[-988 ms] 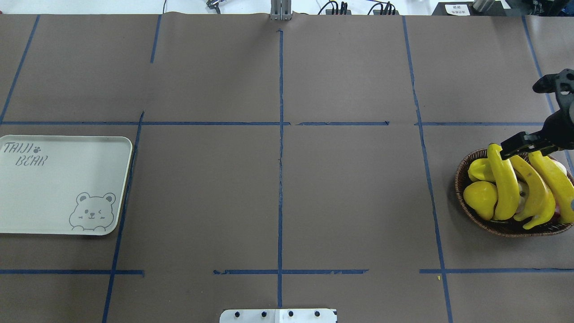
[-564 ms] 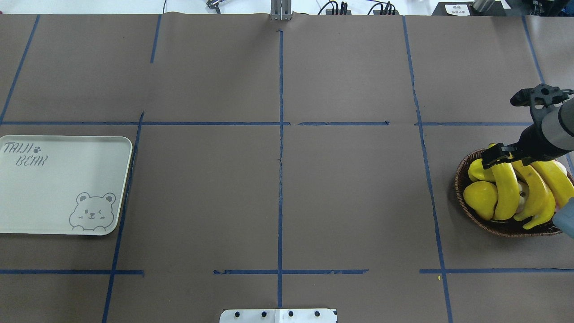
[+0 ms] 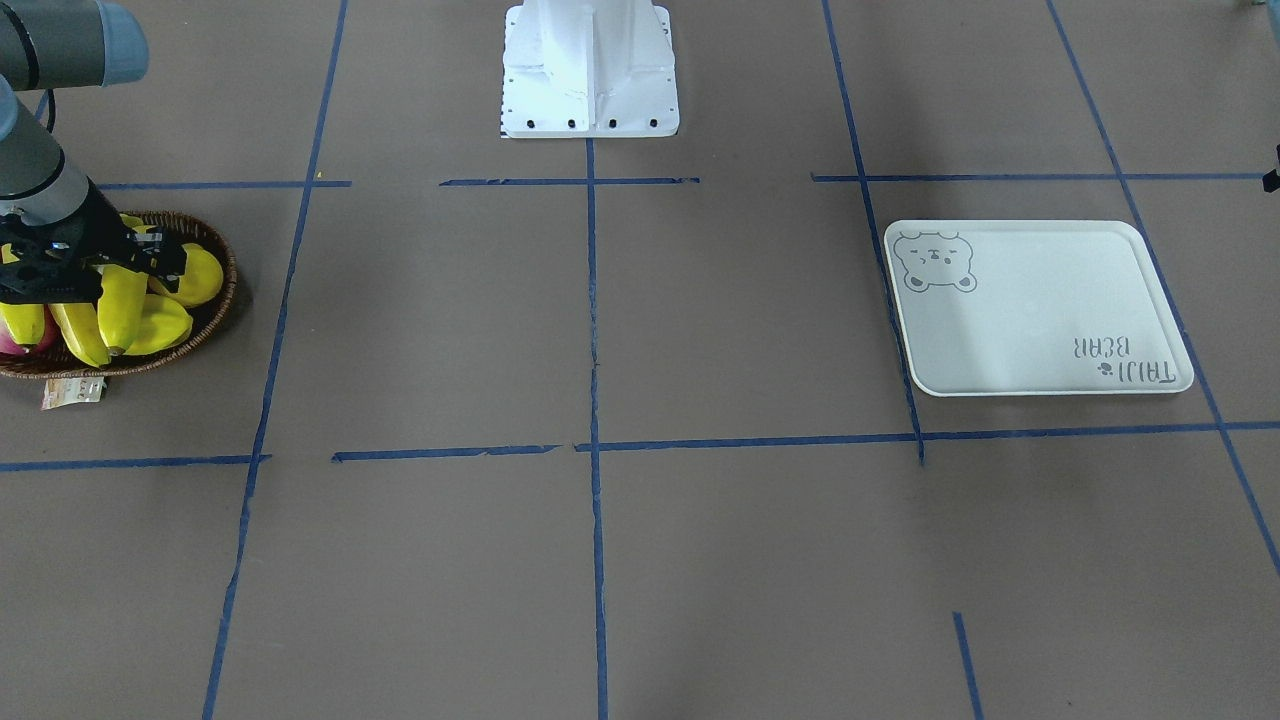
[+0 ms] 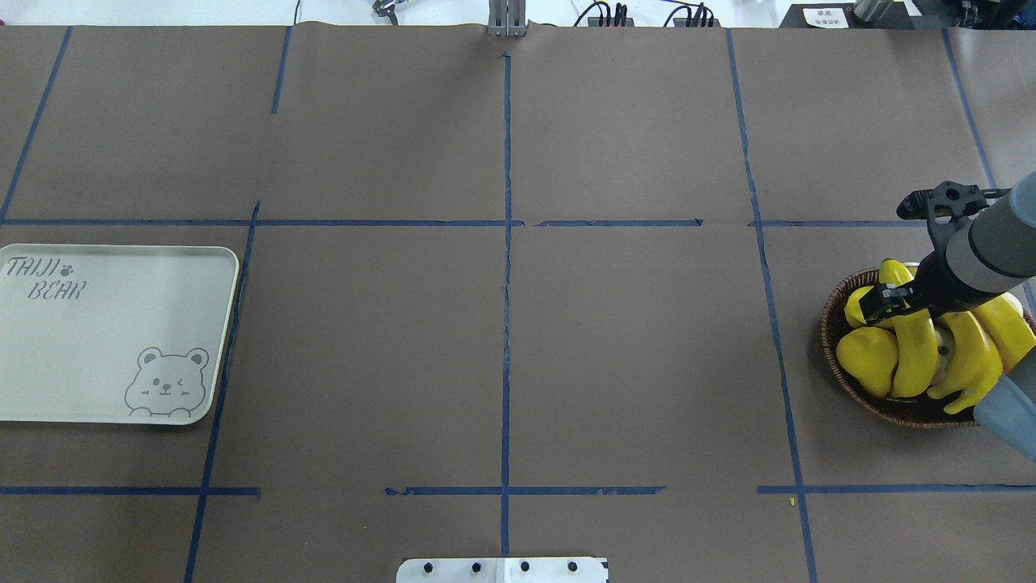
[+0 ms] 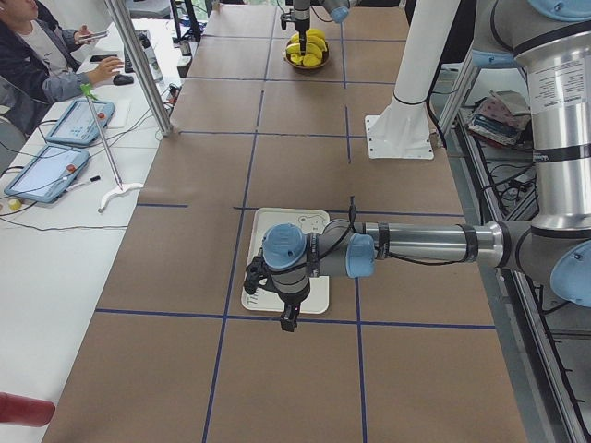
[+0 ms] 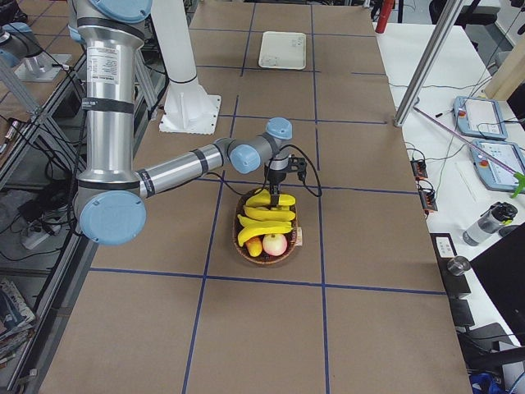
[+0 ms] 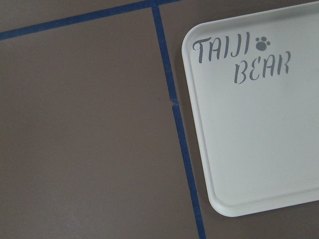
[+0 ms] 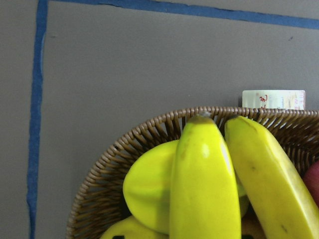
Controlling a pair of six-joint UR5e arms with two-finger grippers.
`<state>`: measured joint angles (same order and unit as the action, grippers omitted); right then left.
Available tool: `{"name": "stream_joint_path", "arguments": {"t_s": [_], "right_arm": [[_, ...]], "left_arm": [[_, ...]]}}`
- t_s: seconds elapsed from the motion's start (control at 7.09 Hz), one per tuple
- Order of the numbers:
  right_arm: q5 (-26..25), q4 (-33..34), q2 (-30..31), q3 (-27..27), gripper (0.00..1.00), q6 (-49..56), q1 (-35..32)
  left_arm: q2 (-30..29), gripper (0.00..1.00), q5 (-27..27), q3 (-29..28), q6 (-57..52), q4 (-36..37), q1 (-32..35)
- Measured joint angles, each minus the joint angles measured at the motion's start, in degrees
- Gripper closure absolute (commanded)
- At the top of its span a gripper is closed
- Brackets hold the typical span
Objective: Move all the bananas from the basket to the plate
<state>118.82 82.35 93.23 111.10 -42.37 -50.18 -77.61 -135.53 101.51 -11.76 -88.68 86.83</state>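
Note:
Three yellow bananas [image 4: 914, 356] show lying side by side in the dark wicker basket [image 4: 834, 324] at the table's right end. My right gripper [image 4: 889, 301] is low over the far end of the leftmost banana, and its jaws look open on either side of it. The right wrist view shows that banana [image 8: 204, 184] straight below, with my fingertips just showing at the bottom edge. The off-white bear plate [image 4: 105, 340] lies empty at the table's left end. My left gripper [image 5: 288, 321] hangs over the plate's edge in the exterior left view only, so I cannot tell whether it is open.
A round yellow fruit [image 4: 866, 356] and a ridged yellow fruit [image 4: 859, 306] lie in the basket left of the bananas, and a red apple [image 6: 275, 244] at its other end. A paper tag [image 3: 72, 392] hangs off the rim. The robot base [image 3: 590, 70] stands at mid-table.
My right gripper has moved lower over the far end of the leftmost banana. The bananas and plate have not moved.

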Motion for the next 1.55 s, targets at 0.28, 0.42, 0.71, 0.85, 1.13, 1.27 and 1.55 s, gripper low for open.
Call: {"name": "stream_joint_path", "arguments": {"t_s": [0.28,0.42,0.71,0.85,1.13,1.27,1.55], "right_arm": [[0.26,0.25,-0.02,0.61,0.96,0.01,-0.22],[0.57,0.40,0.18,1.40,0.97,0.03,-0.72],[2.99,0.62,0.73,4.05,0.96,0.07,-3.54],[5.56,0.59,0.60,5.19,0.94,-0.17,-5.28],[8.02,0.11,-1.18,5.98,0.94,-4.10,-6.29],[8.24,-0.04,-4.21,5.69,0.92,-9.12,-5.68],[8.00,-1.62,-12.65,3.28,0.90,-19.50,-1.95]], "left_arm": [[0.00,0.01,-0.06,0.00,0.02,0.00,-0.19],[0.00,0.01,-0.08,0.00,0.05,0.00,-0.32],[-0.02,0.01,-0.07,0.12,0.10,0.00,-0.47],[-0.05,0.01,-0.03,0.50,0.07,0.02,-0.53],[-1.06,0.01,-0.02,1.47,0.13,-0.09,-0.91],[-3.12,0.01,0.02,1.82,0.30,-1.12,-1.05],[-9.93,0.01,-0.66,0.18,0.58,-5.33,-1.53]]}}
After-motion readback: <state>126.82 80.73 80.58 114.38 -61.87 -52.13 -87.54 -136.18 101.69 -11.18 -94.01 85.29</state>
